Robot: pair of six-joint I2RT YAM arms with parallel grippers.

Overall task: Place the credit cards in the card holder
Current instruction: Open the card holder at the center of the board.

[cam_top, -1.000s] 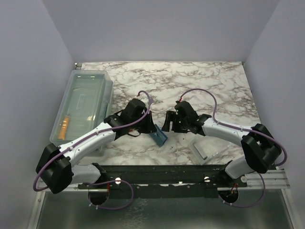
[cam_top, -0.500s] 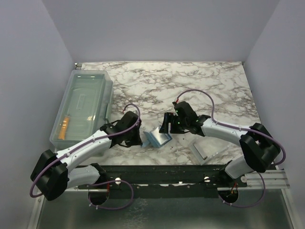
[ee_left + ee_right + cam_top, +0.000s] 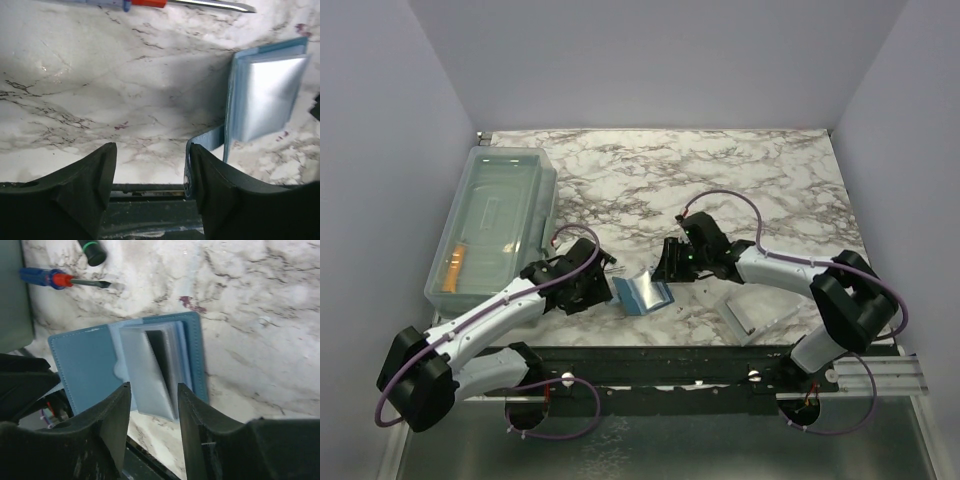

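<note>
The teal-blue card holder (image 3: pixel 645 292) lies open on the marble table between the two grippers. My left gripper (image 3: pixel 604 290) is open just left of it; in the left wrist view (image 3: pixel 150 150) nothing sits between the fingers, and the snap tab (image 3: pixel 207 141) rests against the right finger's inner side. My right gripper (image 3: pixel 666 268) hangs over the holder's right half. Its jaws (image 3: pixel 152 390) stand apart, straddling the lower edge of the clear card sleeves (image 3: pixel 150 367) without clamping them. A thin golden-orange strip shows inside the clear bin.
The large clear plastic bin (image 3: pixel 490 225) fills the left side. A shallow white tray (image 3: pixel 760 318) lies near the right arm at the front edge. A red-and-blue screwdriver (image 3: pixel 60 279) and a black marker with a green ring (image 3: pixel 93 252) lie just beyond the holder.
The left gripper opened and let go of the card holder, then drew back left. The holder dropped from tilted-up to lying open. The right gripper shifted slightly left over it and its jaws narrowed.
</note>
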